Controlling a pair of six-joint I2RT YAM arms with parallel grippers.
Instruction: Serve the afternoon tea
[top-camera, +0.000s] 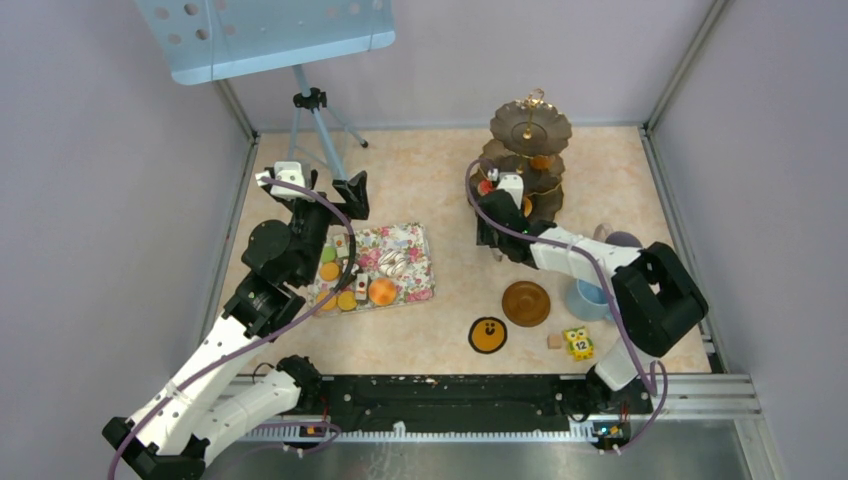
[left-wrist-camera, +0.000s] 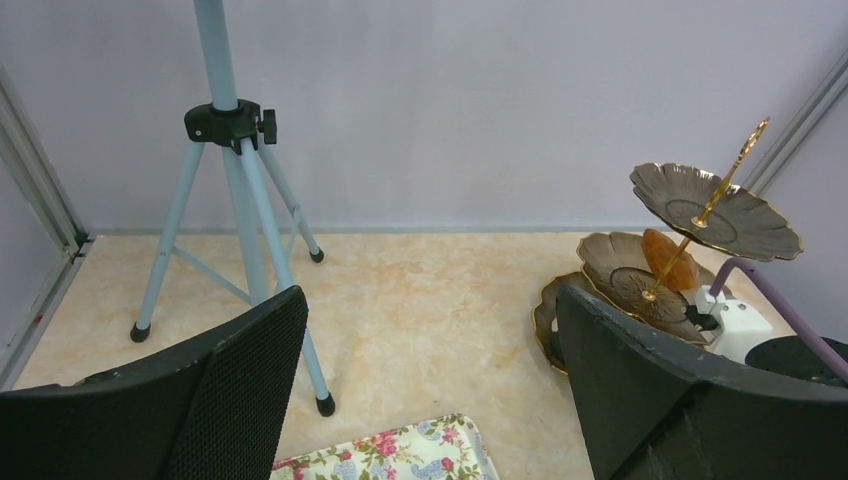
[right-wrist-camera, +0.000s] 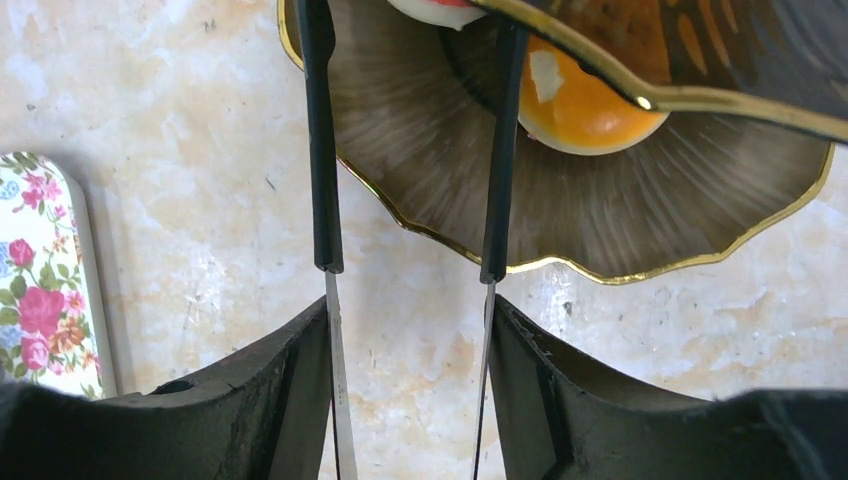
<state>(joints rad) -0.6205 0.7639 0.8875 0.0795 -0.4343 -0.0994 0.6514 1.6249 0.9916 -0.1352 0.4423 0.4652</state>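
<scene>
The dark gold-trimmed stand (top-camera: 530, 125) rises at the back right, with an orange pastry (top-camera: 540, 162) on its middle tier. My right gripper (top-camera: 498, 212) is at the bottom tier (right-wrist-camera: 420, 150), part open around thin metal tongs (right-wrist-camera: 322, 150) whose arms stand apart over that tier. Past them lie an orange round (right-wrist-camera: 590, 100) and a red and white piece (right-wrist-camera: 430, 6). My left gripper (top-camera: 320, 185) hangs open and empty over the floral tray (top-camera: 405, 270), which holds more pastries (top-camera: 381, 291). A brown saucer (top-camera: 526, 303), a light blue cup (top-camera: 588, 298) and a grey mug (top-camera: 620, 240) stand near the right arm.
A yellow owl block (top-camera: 578, 343), a small wooden cube (top-camera: 553, 341) and a round black and orange coaster (top-camera: 487, 335) lie near the front. A blue tripod (top-camera: 315, 110) stands at the back left. Metal frame rails line both sides.
</scene>
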